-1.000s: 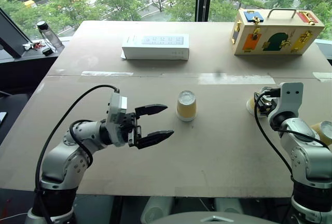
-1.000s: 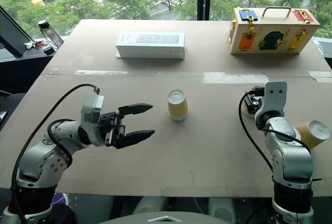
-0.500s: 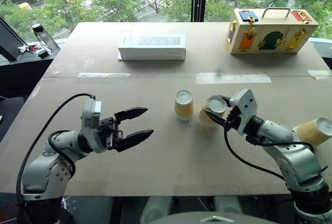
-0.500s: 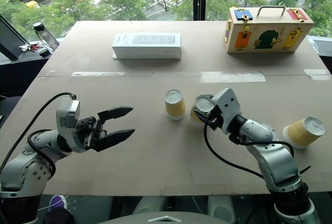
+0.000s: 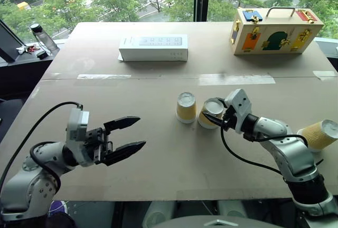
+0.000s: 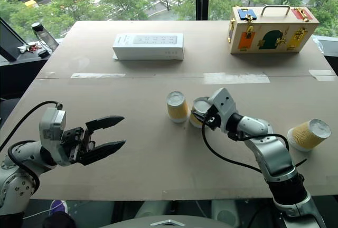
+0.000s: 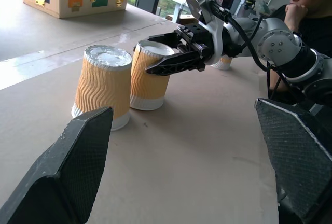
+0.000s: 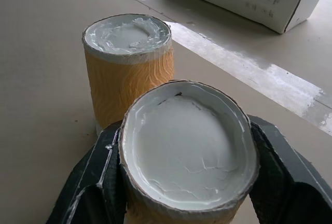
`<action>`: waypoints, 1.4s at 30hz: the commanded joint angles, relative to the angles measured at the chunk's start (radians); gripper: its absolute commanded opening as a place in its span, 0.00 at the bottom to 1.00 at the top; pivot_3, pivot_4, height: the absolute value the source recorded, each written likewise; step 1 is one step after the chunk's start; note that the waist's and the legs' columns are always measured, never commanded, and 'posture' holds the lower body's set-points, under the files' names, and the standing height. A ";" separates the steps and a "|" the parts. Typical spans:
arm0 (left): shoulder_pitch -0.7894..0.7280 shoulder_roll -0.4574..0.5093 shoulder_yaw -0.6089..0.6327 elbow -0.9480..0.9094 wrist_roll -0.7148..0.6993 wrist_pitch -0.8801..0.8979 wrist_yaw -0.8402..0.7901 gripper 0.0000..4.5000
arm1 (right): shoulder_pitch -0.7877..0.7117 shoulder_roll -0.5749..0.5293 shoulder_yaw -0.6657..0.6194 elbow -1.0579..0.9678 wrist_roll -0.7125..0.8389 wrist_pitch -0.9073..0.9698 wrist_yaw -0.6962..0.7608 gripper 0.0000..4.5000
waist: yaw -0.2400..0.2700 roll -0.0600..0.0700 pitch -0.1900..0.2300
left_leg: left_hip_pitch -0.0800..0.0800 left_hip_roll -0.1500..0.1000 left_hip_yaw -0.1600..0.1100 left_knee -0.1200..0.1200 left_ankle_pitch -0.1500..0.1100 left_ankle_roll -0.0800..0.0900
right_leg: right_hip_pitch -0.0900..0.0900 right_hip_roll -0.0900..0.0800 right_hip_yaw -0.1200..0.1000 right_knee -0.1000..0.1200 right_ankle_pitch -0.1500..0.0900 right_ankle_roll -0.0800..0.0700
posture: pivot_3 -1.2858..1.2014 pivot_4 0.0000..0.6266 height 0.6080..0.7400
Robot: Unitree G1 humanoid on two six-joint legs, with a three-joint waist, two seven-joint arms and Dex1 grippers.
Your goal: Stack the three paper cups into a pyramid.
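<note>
Your right gripper (image 5: 215, 116) is reaching in toward the middle of the table (image 5: 158, 159), forearm angled from the 4 o'clock corner and pointing roughly toward 9 o'clock. Its two black fingers are clamped on the held cup (image 5: 210, 113), one on each side, and the cup is upside down with its white base up. From the left wrist view it looks tipped a little and resting on the table, though I can't say for sure that it's fully set down.

Just beside it at 9 o'clock stands the middle cup (image 5: 186, 107), upright on its rim, base up. The two are very close, maybe touching low down. The third cup (image 5: 318, 134) stands on its rim, base up, well off at 3 o'clock, near the table's right edge, behind your right elbow.

Your left gripper (image 5: 125, 136) hangs low at about 8 o'clock, held level and aimed toward the cups, fingers spread wide with nothing between them.

Further back: a white box (image 5: 153, 47) at 11 o'clock, a wooden latch box (image 5: 274, 30) at 1 o'clock, and a water bottle (image 5: 40, 35) on the side ledge. A person (image 7: 306, 6) sits past the table's right end in the left wrist view.
</note>
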 commanded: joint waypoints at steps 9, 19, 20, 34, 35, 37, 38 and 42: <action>0.044 0.003 0.056 0.005 -0.006 -0.063 -0.047 1.00 | -0.027 0.004 0.036 0.015 -0.027 -0.037 0.040 0.49 | -0.001 0.000 0.000 | 0.000 0.000 0.000 0.000 0.000 0.000 | 0.000 0.000 0.000 0.000 -0.001 -0.001 | 0.52 0.24 1.00; 0.010 -0.004 0.030 0.002 -0.026 -0.068 -0.047 1.00 | -0.015 -0.021 -0.027 -0.035 -0.011 -0.093 0.074 0.99 | 0.003 0.000 0.000 | -0.001 0.001 0.000 0.000 0.000 0.000 | 0.000 0.000 0.000 0.000 0.000 -0.001 | 0.52 0.24 1.00; 0.004 -0.005 0.025 -0.005 -0.032 -0.062 -0.044 1.00 | -0.004 -0.031 -0.047 -0.061 0.005 -0.096 0.085 0.99 | 0.003 0.000 0.000 | -0.001 0.001 0.000 0.000 0.000 0.000 | 0.000 0.000 0.000 -0.001 0.001 0.001 | 0.52 0.24 1.00; -0.132 -0.003 -0.162 -0.086 -0.068 -0.003 -0.099 1.00 | 0.411 -0.210 -0.819 -0.251 0.178 0.071 -0.065 0.99 | 0.022 0.000 0.000 | -0.007 0.000 0.000 0.001 0.000 0.000 | -0.003 0.000 -0.002 -0.003 0.002 0.002 | 0.52 0.24 1.00; -0.139 -0.002 -0.176 -0.092 -0.070 0.001 -0.106 1.00 | 0.448 -0.221 -0.853 -0.217 0.124 0.067 -0.095 0.99 | 0.026 0.000 0.000 | -0.007 0.000 0.000 0.001 0.000 0.000 | -0.003 0.000 -0.002 -0.003 0.002 0.002 | 0.52 0.24 1.00; -0.159 0.000 -0.192 -0.091 -0.075 0.010 -0.109 1.00 | 0.510 -0.218 -0.901 -0.215 0.120 0.095 -0.108 0.99 | 0.027 0.001 0.000 | -0.007 0.000 0.001 0.002 0.000 0.000 | -0.003 0.000 -0.001 -0.003 0.002 0.002 | 0.52 0.24 1.00; -0.169 0.000 -0.197 -0.087 -0.077 0.014 -0.111 1.00 | 0.538 -0.211 -0.919 -0.227 0.119 0.111 -0.114 0.99 | 0.027 0.002 0.000 | -0.007 0.000 0.002 0.002 0.000 0.000 | -0.003 0.000 -0.001 -0.003 0.002 0.002 | 0.52 0.24 1.00; -0.196 0.002 -0.213 -0.068 -0.075 0.030 -0.123 1.00 | 0.588 -0.170 -0.973 -0.301 0.172 0.187 -0.144 0.99 | 0.020 0.003 0.000 | -0.006 0.003 0.007 0.001 0.000 0.000 | -0.004 0.001 0.000 -0.001 0.002 0.001 | 0.52 0.24 1.00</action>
